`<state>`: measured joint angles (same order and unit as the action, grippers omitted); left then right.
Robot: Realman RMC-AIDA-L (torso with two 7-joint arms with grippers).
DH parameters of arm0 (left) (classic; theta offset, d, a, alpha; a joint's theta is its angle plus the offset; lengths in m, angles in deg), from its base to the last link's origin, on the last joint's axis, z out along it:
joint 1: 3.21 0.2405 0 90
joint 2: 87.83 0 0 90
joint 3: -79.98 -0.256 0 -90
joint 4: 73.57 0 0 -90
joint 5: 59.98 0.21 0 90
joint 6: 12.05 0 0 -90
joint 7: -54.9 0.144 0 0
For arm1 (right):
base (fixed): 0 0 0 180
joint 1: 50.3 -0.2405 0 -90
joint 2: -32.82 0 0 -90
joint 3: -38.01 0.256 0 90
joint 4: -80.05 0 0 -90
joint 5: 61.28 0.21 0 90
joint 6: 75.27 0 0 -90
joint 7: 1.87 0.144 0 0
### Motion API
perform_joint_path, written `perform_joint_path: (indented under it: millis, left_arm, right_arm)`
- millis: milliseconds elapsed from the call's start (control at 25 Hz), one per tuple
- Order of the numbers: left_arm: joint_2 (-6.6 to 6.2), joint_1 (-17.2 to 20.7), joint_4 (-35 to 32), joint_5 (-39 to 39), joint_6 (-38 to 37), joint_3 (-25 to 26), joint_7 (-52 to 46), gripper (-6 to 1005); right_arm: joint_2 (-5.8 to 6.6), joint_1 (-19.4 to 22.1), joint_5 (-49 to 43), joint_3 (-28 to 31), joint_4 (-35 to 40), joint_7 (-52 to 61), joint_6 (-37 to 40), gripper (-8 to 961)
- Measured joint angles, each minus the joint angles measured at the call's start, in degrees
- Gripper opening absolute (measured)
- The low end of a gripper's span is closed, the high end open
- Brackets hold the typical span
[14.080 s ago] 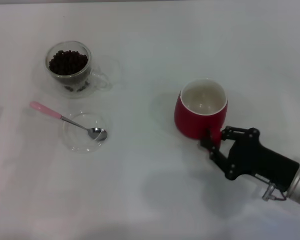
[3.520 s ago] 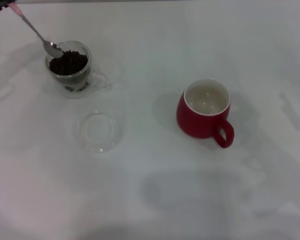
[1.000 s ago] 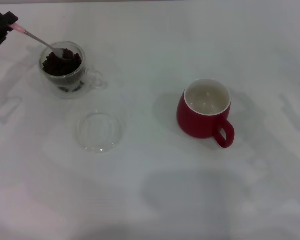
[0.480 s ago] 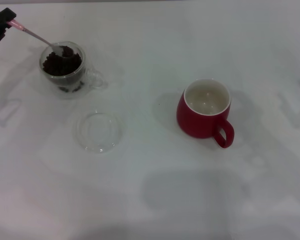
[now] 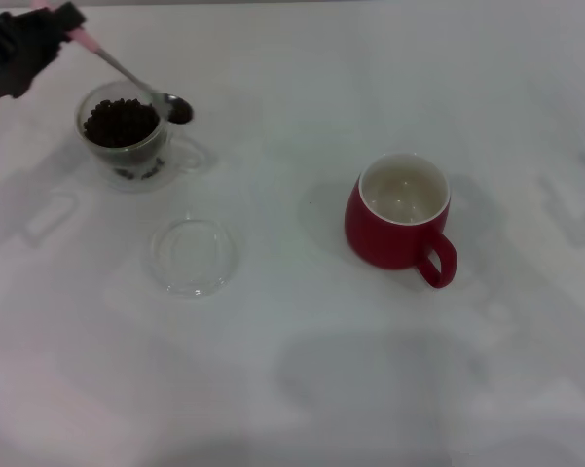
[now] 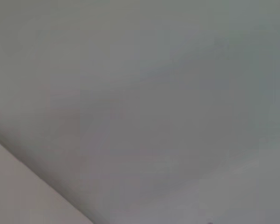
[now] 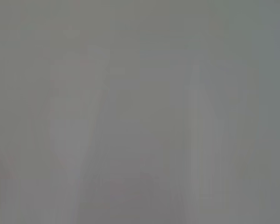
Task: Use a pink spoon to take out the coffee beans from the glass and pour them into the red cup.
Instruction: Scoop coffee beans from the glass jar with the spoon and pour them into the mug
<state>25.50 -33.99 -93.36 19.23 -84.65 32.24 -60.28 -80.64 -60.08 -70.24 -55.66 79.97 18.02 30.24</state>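
The white worktop (image 5: 302, 389) carries everything, and I judge the job about midway through its first scoop: beans are lifted, none delivered. The red cup (image 5: 397, 214) stands toward the right side of the worktop, upright, handle turned to the near edge, and its white inside shows no beans, so the pouring is all still to do. Well apart from it, near the far left corner, stands the glass (image 5: 127, 131), upright and holding a full heap of beans (image 5: 120, 122), which tells me little has been taken out. Between the glass and the near edge lies a flat clear dish (image 5: 195, 256) with nothing in it, apart from both cups. My left gripper (image 5: 34, 39) sits at the far left corner, clamped on the pink end of the spoon (image 5: 127, 73); the stem slants down from it across the glass, and the bowl hangs just past the rim on the side toward the cup, dark with what looks like a small load of beans, though I cannot count them. What remains, as I judge it, is to carry that load level across the open worktop, tip it into the cup, and return for more. My right gripper is nowhere in sight, and neither wrist view shows anything I can name.
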Motion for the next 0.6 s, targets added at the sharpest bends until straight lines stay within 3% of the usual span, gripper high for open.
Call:
perform_joint_path:
  millis: [600]
  left_arm:
    - [2.91,-6.5,0.1,0.1,-4.3,-5.1,-1.8,130]
  right_arm:
    - [-0.42,0.7,0.2,0.2,-0.5,0.8,-0.3,665]
